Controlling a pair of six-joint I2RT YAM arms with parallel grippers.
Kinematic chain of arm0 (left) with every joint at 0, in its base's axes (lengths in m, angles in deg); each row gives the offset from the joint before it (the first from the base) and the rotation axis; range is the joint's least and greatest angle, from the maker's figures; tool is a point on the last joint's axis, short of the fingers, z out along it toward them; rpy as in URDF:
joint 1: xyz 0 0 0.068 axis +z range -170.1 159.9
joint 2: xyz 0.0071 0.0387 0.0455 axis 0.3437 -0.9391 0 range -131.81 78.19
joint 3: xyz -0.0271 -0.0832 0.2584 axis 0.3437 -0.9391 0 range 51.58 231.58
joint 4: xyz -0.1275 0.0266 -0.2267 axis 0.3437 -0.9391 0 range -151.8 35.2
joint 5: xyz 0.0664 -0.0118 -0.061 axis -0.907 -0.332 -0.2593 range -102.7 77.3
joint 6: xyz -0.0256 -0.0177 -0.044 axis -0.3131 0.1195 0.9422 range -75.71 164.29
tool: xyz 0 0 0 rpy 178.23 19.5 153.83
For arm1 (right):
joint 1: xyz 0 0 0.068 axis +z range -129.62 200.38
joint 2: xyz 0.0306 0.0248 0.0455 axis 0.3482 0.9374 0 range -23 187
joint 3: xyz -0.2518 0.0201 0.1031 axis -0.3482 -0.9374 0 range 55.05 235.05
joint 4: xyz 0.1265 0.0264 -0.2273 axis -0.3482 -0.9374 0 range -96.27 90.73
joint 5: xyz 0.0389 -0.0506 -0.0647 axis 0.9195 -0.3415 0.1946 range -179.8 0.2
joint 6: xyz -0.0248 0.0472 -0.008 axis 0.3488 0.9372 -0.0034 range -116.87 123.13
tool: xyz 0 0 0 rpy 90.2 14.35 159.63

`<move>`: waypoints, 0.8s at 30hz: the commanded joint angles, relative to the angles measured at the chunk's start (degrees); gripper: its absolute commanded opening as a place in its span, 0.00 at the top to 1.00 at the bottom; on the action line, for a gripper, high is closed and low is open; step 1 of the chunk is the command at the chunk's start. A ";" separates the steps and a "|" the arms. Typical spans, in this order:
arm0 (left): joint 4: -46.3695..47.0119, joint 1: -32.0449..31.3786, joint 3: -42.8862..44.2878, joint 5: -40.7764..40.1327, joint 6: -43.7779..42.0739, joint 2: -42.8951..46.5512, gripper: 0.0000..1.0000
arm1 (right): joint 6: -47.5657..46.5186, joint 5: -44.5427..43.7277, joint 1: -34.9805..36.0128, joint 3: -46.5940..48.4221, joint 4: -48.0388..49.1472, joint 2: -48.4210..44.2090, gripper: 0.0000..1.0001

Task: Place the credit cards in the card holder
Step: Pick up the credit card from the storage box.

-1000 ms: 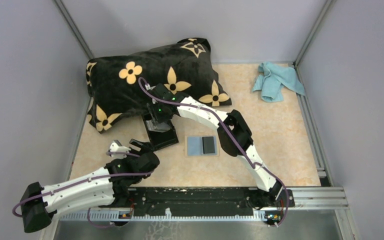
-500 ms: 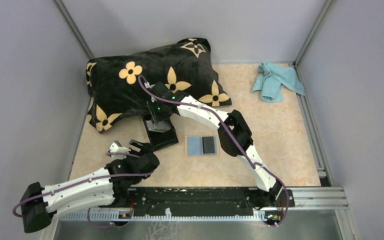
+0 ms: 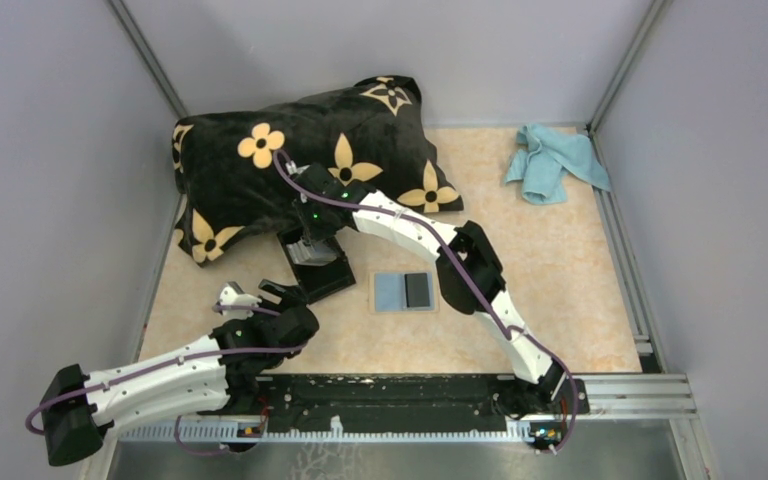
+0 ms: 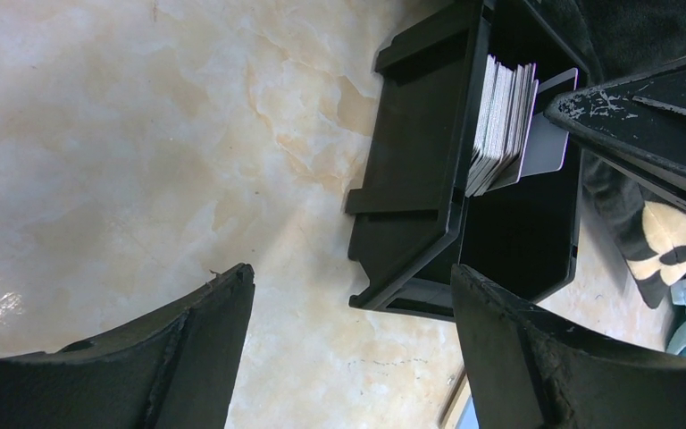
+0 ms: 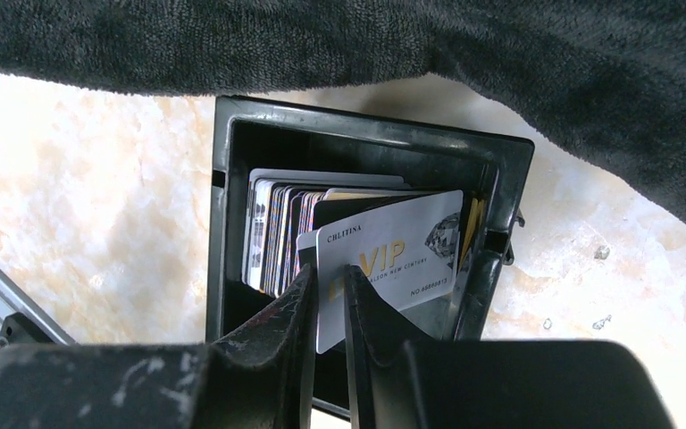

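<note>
The black card holder (image 3: 322, 276) lies open on the table in front of the pillow. It also shows in the left wrist view (image 4: 429, 170) and the right wrist view (image 5: 232, 170), with several cards upright inside. My right gripper (image 5: 329, 286) is shut on a white VIP card (image 5: 402, 250), whose far end is inside the holder beside the other cards. That gripper (image 3: 310, 240) is over the holder in the top view. A light blue tray with a dark block on its right part lies flat on the table, right of the holder. My left gripper (image 3: 257, 293) is open and empty, just left of the holder.
A big black pillow with yellow flowers (image 3: 300, 160) lies at the back left, touching the holder's far side. A light blue cloth (image 3: 553, 162) lies at the back right. Grey walls and metal rails bound the table.
My right gripper has shifted slightly towards the pillow and left with the card over the holder. The left arm has not moved.
</note>
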 commanded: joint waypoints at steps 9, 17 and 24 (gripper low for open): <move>-0.31 0.20 0.92 -3.66 -0.14 -0.43 0.13 | -3.20 -8.52 1.70 2.72 -2.30 -3.61 0.96; -1.28 0.20 6.06 -4.82 -2.81 -4.29 0.12 | -7.20 -15.81 2.27 -1.02 -1.65 -7.39 1.00; -0.55 0.20 11.43 -4.87 -7.73 -7.99 0.11 | -9.70 -18.81 2.54 -9.69 3.88 -14.52 1.00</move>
